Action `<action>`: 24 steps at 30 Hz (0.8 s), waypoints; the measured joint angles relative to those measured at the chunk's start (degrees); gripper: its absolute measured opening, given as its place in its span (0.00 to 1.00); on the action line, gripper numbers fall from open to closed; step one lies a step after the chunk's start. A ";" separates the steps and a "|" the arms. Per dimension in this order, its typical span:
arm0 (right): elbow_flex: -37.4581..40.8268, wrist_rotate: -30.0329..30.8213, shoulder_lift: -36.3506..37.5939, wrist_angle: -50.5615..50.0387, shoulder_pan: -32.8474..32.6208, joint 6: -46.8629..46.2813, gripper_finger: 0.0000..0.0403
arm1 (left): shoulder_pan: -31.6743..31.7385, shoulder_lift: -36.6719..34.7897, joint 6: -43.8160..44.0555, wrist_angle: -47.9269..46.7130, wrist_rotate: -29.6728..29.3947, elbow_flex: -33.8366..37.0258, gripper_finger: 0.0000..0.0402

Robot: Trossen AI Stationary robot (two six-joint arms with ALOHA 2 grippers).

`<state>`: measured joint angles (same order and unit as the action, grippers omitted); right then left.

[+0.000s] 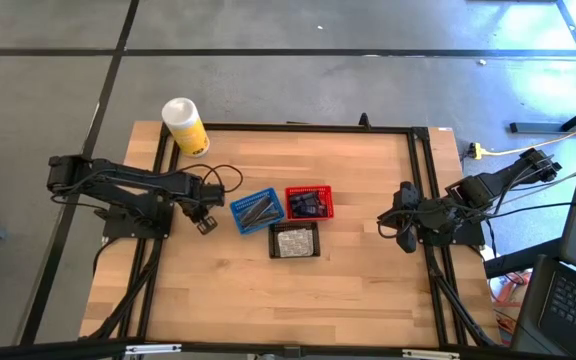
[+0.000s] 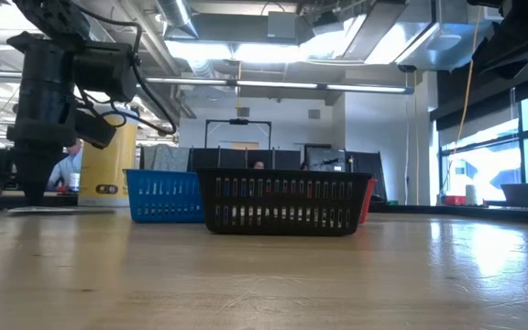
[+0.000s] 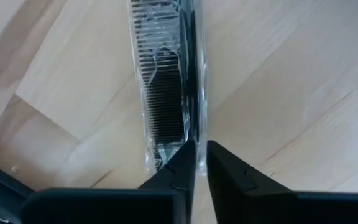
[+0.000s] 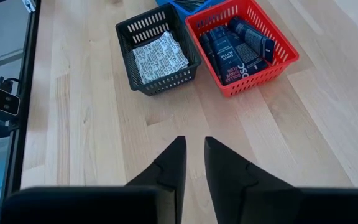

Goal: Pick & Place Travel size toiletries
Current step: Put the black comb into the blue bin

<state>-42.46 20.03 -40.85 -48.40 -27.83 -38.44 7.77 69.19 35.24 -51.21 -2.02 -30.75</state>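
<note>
From my remote station I see the left gripper (image 1: 206, 224) low over the tabletop near its left edge, just left of the blue basket (image 1: 257, 211). In the left wrist view its fingers (image 3: 178, 169) are drawn nearly together and pinch the end of a black comb (image 3: 166, 93) sealed in a clear packet, which lies flat on the bare wood ahead of the fingertips. In the low view that arm comes down at the far left, with its tip at the table surface (image 2: 33, 188).

Three baskets sit clustered at mid-table. The blue one holds dark combs in clear packets (image 1: 259, 210). The red basket (image 1: 310, 203), touching its right side, holds dark navy tubes (image 4: 238, 46) packed side by side. The black basket (image 1: 294, 241) sits just in front of the two, nearer the front edge, and holds printed white sachets (image 4: 159, 55).

The right gripper (image 1: 405, 226) waits near the table's right edge, well apart from the baskets. Its fingers (image 4: 174, 165) hold nothing and stand slightly apart, over bare wood and pointing toward the black and red baskets.

A white-and-yellow canister (image 1: 185, 126) stands upright at the back edge, toward the left corner. A laptop (image 1: 573, 300) sits off the table beyond the right edge. In the low view a person (image 2: 64, 163) is partly visible in the room behind the table, at the left.
</note>
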 joint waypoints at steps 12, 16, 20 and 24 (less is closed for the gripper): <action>0.00 0.00 0.01 0.00 0.02 0.00 0.18 | 0.00 -0.07 0.60 -0.01 -2.17 -0.08 0.01; 0.00 0.00 0.01 0.00 0.00 0.00 0.20 | -0.02 -0.09 0.38 -0.01 1.30 -0.10 0.04; 0.00 0.01 0.01 0.00 0.01 0.00 0.22 | -0.23 -0.09 0.15 -0.01 1.73 -0.15 0.11; 0.00 0.00 0.01 0.00 0.02 0.00 0.24 | -0.22 -0.11 0.00 0.01 0.40 -0.15 0.21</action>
<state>-42.46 20.03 -40.84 -48.40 -27.81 -38.44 7.55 69.08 35.24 -51.20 -1.62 -30.89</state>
